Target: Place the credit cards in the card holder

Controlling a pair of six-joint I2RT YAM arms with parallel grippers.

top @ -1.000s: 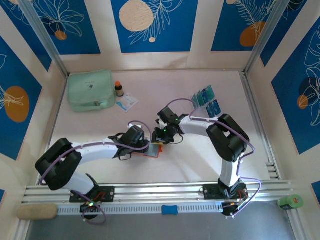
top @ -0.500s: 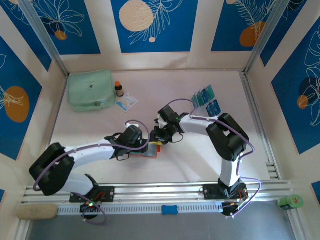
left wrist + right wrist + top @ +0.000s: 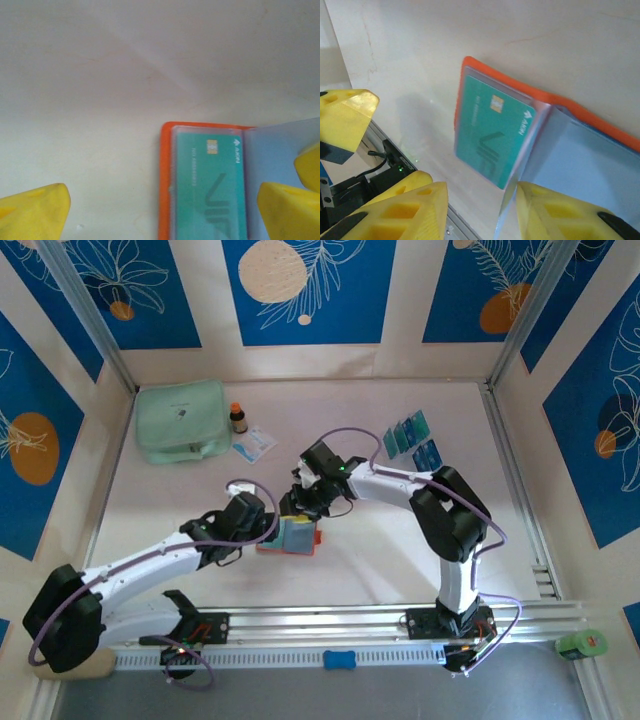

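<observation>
Since a sec ago the left arm had pulled back toward its base and the left end effector [image 3: 262, 530] had spread wide. The right end effector [image 3: 298, 502] had shifted left and loosened. The small square orange-red fold-over card holder [image 3: 270, 547] now lay open to view.

Top view: card holder sat mid-bench btwn the two end effectors, w/ a teal rectangular chip card [image 3: 290, 532] showing inside. The other thin teal and blue credit cards [image 3: 412, 440] stood well apart at the far right of the pale bench [image 3: 380, 550]. Mint-green zip pouch [image 3: 180, 420], small dark bottle w/ orange cap [image 3: 238, 420] and white-and-blue flat packet [image 3: 254, 444] sat far left, uninvolved.

Left wrist view: left end effector [image 3: 162, 200] had its yellow fingers far apart, gripping nothing. Card holder's orange edge [image 3: 164, 165] ran under the gap. The chip card [image 3: 210, 195] sat in a clear pocket, w/ the pale inner leaf [image 3: 272, 150] to its right.

Right wrist view: right end effector [image 3: 480, 192] had fingers apart, nothing clamped. The inner leaf [image 3: 585, 165] stood up just beside one finger [image 3: 555, 210]; touching or not, couldn't tell.

Judgement: one card was in, so the step was prob. the release after insertion. Next called for the right arm to lift clear w/o dragging the leaf, then go to the other credit cards. Picking a thin card out of a rack looked fiddly, and the left end effector might need to steady the card holder.
</observation>
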